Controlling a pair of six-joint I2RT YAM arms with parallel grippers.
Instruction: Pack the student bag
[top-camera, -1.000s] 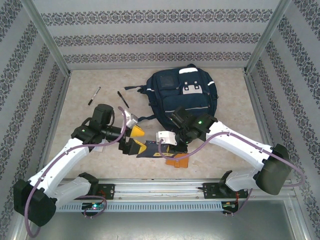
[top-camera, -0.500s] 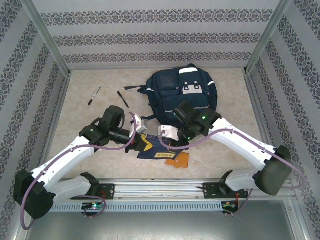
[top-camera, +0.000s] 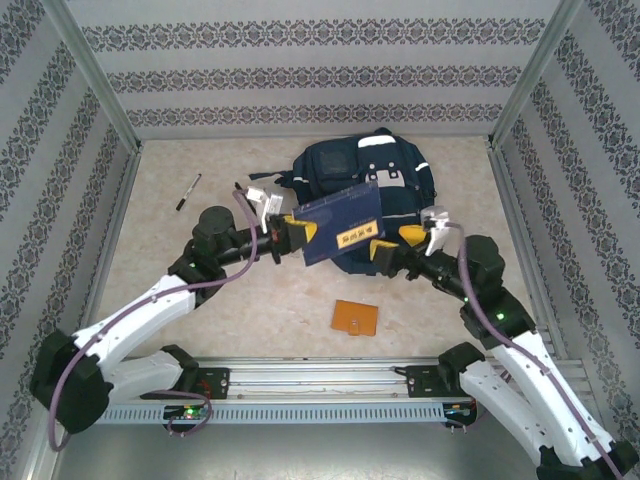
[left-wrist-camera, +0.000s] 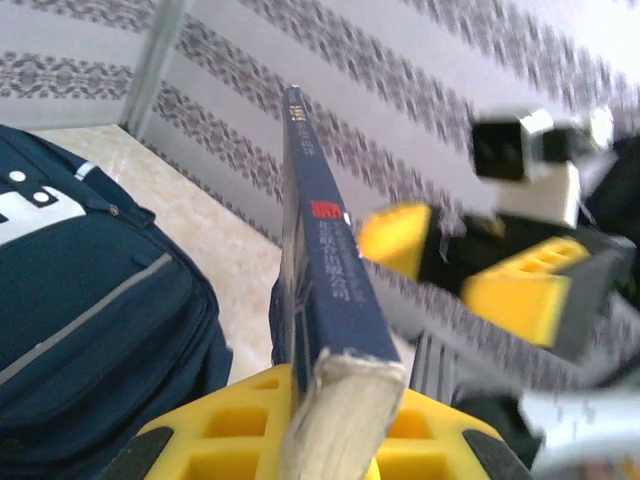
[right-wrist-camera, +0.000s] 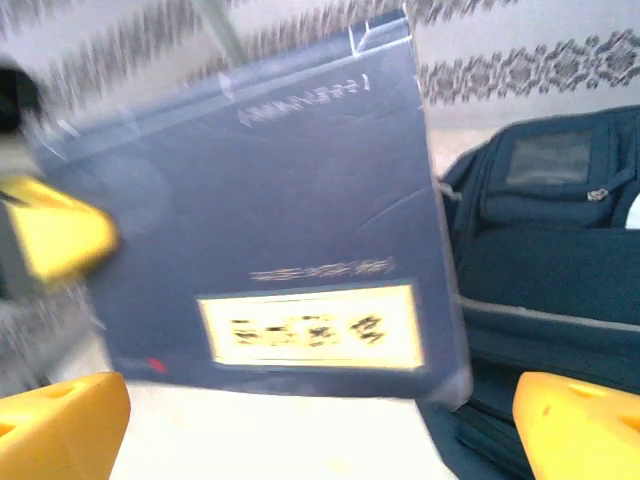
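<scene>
Student bag lies flat at the far middle of the table, front pockets up, and the wrist views show its near side. The left arm stretches from its base forward and rightward, its wrist level and aimed right. The left gripper is clamped on the left edge of a navy book with a yellow label, holding it tilted in the air over the bag's near edge. The left wrist view shows the yellow fingers pinching its page edge. The right arm is bent at the elbow, its forearm pointing left. The right gripper stands wide open just beside the book's right edge, gripping nothing. An orange card lies near the bases, and a pen lies far left.
</scene>
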